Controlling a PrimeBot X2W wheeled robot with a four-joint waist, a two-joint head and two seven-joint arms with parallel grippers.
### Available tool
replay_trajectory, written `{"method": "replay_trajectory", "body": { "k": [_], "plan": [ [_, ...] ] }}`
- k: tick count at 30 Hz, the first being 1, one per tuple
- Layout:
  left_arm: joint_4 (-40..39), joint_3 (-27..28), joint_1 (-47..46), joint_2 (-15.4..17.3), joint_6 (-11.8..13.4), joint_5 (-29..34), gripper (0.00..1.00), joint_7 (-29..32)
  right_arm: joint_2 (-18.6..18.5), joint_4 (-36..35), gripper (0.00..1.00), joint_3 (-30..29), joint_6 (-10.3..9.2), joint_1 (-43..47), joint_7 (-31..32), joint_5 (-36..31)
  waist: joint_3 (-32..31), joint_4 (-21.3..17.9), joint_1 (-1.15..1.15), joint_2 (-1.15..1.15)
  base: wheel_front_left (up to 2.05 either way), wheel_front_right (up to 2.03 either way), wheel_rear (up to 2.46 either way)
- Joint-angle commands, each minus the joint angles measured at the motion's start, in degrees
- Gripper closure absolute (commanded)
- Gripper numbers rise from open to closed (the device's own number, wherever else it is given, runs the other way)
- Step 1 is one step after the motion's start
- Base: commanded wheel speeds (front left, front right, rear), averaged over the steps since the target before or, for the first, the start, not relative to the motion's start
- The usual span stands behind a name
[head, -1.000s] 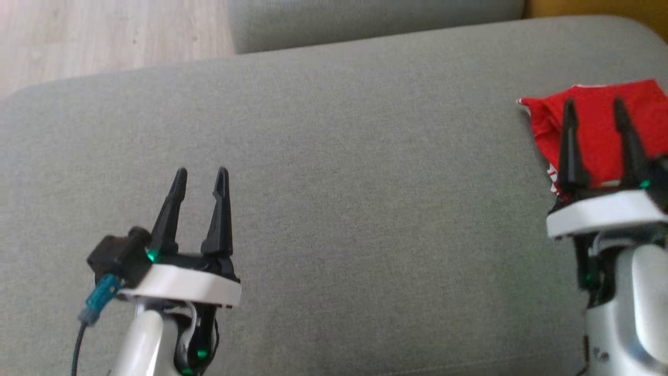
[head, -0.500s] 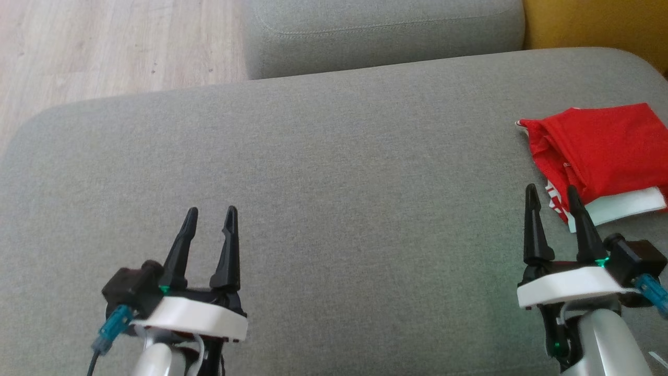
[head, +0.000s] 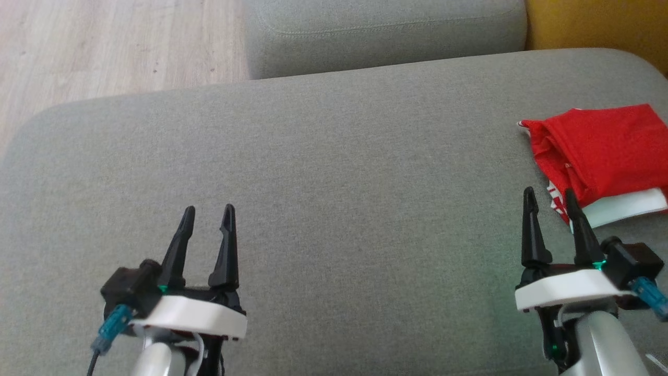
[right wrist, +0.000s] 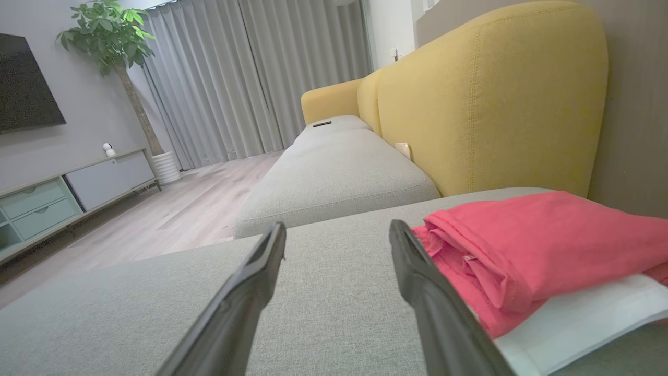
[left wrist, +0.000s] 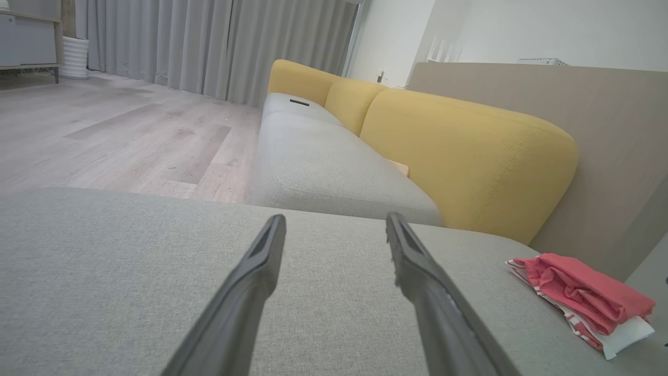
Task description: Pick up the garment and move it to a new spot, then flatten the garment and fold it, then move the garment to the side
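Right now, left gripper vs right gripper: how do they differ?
1. The left gripper is over bare grey cushion, well away from the folded red garment; the right gripper is close beside the garment's near corner.
2. The left gripper's blue connector sticks out on its left; the right gripper's sticks out on its right.
Shared: both are open, hold nothing, fingers pointing up the head view.

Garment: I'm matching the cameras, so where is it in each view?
Head view: garment at the right edge, mid-height.
Left wrist view: garment at lower right.
Right wrist view: garment at right, large.
Shared landmark: yellow backrest beyond it.
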Motion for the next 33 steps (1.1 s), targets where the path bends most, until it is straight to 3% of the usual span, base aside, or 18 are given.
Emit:
{"method": "replay_trajectory", "body": {
  "k": [1,12,33],
  "plan": [
    [-1.9,1.7,-1.7,0.3,0.5,-0.3,0.00,-0.3,-0.1,-1.6,0.00,1.6,0.37,-2.0,-0.6,0.4,0.1,0.0,0.00,0.00,0.00,0.00,0.00],
    [-2.2,3.1,-1.9,0.3,2.6,0.9,0.00,-0.3,-0.1,-1.4,0.00,2.2,0.37,-2.5,-0.5,0.4,0.5,-0.2,0.00,0.00,0.00,0.00,0.00],
    [-0.6,5.3,-0.9,0.3,2.9,-1.7,0.00,-0.3,-0.1,-1.6,0.00,3.6,0.37,-2.1,-0.1,0.7,0.6,-0.1,0.00,0.00,0.00,0.00,0.00]
  ]
}}
